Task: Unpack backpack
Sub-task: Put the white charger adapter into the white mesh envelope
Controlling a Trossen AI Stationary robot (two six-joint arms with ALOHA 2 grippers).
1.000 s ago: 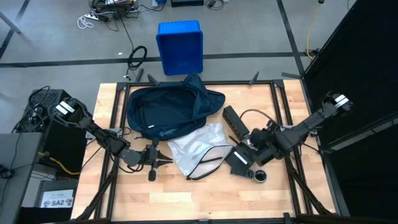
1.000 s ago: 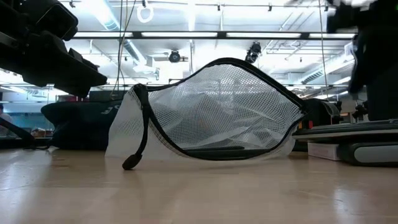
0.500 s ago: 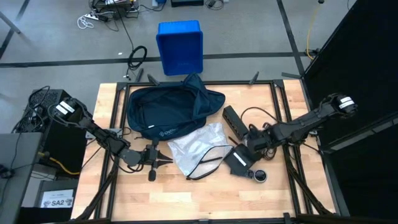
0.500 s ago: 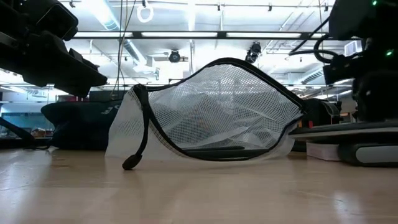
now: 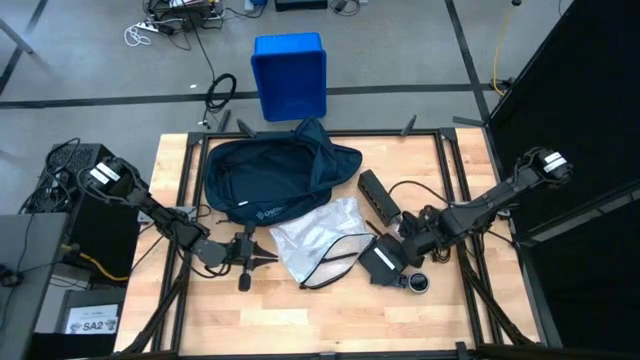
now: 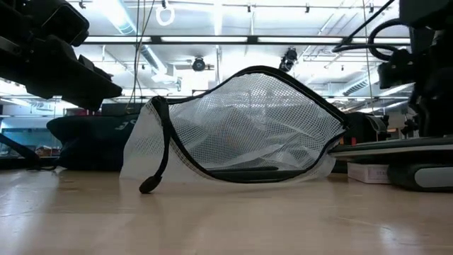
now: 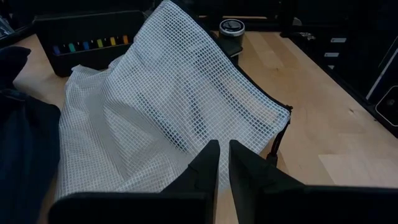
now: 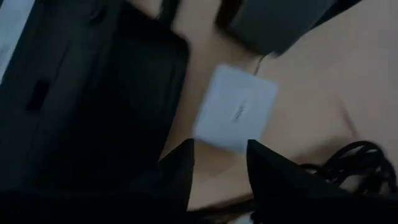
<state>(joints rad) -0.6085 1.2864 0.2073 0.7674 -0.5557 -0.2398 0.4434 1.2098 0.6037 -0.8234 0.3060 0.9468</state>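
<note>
The right gripper (image 5: 408,243) is drawing back in over the things at the desk's (image 5: 330,320) four o'clock, after swinging away toward the three o'clock edge half a second ago; a second ago it was sitting higher over the same cluster. Nothing on the desk has shifted with it, so this reads as repositioning rather than a lift. Its jaws are parted and grasping nothing, hovering above a small white block (image 8: 236,109) beside a flat black case (image 5: 383,259), with a round black tin (image 5: 417,283) just toward five o'clock.

The backpack (image 5: 275,175) is lying slumped at the desk's eleven o'clock, and the mesh pouch (image 5: 315,238) is already out, resting at centre just beside it. Unpacking looks well along.

The left gripper (image 5: 262,256) is waiting low at eight o'clock, arm stretched along the desk, jaws clenched on nothing and aimed at the pouch.
</note>
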